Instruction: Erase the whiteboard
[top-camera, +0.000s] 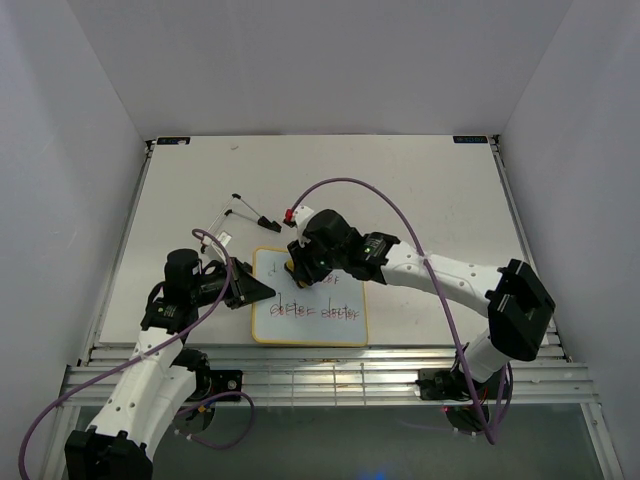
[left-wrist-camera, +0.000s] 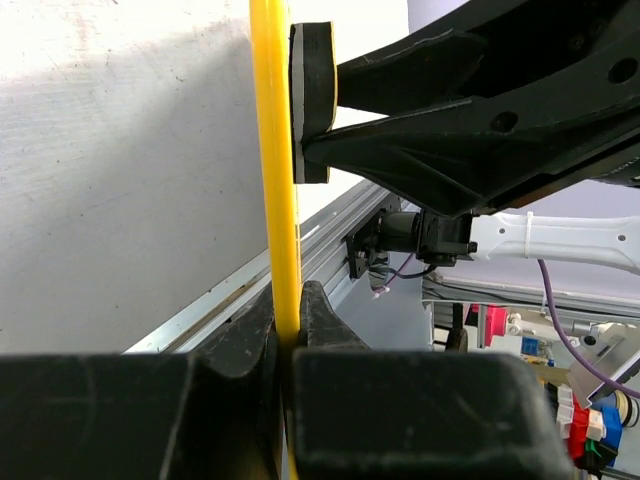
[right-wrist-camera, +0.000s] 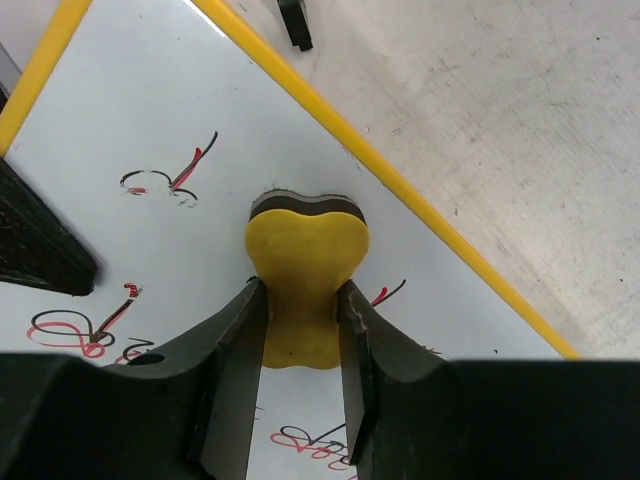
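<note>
The whiteboard (top-camera: 335, 285) is held up off the table, a thin yellow frame around it and a line of red and black handwriting (top-camera: 315, 310) along its near part. My left gripper (top-camera: 256, 291) is shut on the board's left frame edge (left-wrist-camera: 275, 150), its jaws pinching the yellow strip (left-wrist-camera: 288, 330). My right gripper (top-camera: 298, 265) is shut on a yellow bone-shaped eraser (right-wrist-camera: 305, 270), whose dark pad presses on the white surface (right-wrist-camera: 150, 110) near the far edge. Scraps of writing (right-wrist-camera: 170, 180) remain beside the eraser. The left wrist view shows that eraser (left-wrist-camera: 318, 100) flat against the board.
Behind the board lies a thin wire stand with black feet. Purple cables loop over both arms. A metal rail (top-camera: 330, 360) runs along the table's near edge. White walls enclose three sides.
</note>
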